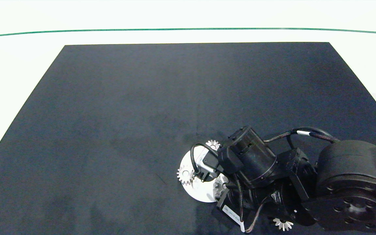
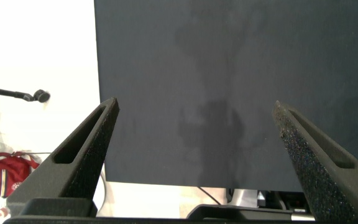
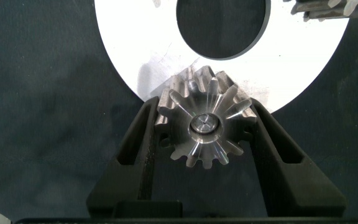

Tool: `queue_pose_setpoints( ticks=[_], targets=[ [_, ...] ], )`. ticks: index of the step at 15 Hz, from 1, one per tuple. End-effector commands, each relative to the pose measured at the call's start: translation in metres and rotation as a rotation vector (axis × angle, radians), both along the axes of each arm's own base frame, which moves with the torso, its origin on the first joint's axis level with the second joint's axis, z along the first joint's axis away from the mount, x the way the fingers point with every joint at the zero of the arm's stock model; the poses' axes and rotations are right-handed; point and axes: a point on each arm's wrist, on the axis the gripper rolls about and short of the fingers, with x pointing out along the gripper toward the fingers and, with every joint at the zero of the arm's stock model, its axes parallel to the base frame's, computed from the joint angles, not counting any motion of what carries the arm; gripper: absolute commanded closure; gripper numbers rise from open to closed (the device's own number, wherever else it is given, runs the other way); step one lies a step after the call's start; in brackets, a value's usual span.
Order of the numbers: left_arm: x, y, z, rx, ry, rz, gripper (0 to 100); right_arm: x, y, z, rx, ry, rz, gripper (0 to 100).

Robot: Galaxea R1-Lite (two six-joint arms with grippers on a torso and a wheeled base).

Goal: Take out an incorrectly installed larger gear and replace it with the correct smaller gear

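Your right gripper (image 3: 205,134) has its two black fingers closed against the flanks of the larger gear (image 3: 204,126), the silver star-toothed metal one, which sits on a peg at the rim of the white ring-shaped base plate (image 3: 135,50). The smaller gear (image 1: 283,224), silver with a dark underside, lies on the dark mat (image 1: 142,107) beside the right arm, well apart from the plate.

Watch the pull: if you lift at a tilt, the bore will likely bind on the peg and drag the light plate up with it. The pads bear only on tooth tips, so the gear may slip or rotate free.

Your left gripper (image 2: 194,143) hangs spread wide over bare mat, holding nothing.
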Motion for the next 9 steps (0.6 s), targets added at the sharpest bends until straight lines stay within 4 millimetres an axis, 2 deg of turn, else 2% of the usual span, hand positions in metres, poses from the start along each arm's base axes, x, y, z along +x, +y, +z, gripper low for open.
queue_pose_setpoints(
  ticks=[1,6,9],
  targets=[
    [0.0,0.0,-0.001,0.001,0.007,0.0,0,-0.003,0.001,0.001,-0.003,-0.003,0.008,63],
    [0.0,0.0,-0.001,0.001,0.007,0.0,0,-0.008,0.0,0.012,0.023,-0.027,0.023,63],
    [0.0,0.0,-0.001,0.001,0.007,0.0,0,-0.014,-0.005,0.027,0.06,-0.057,0.031,63]
  ],
)
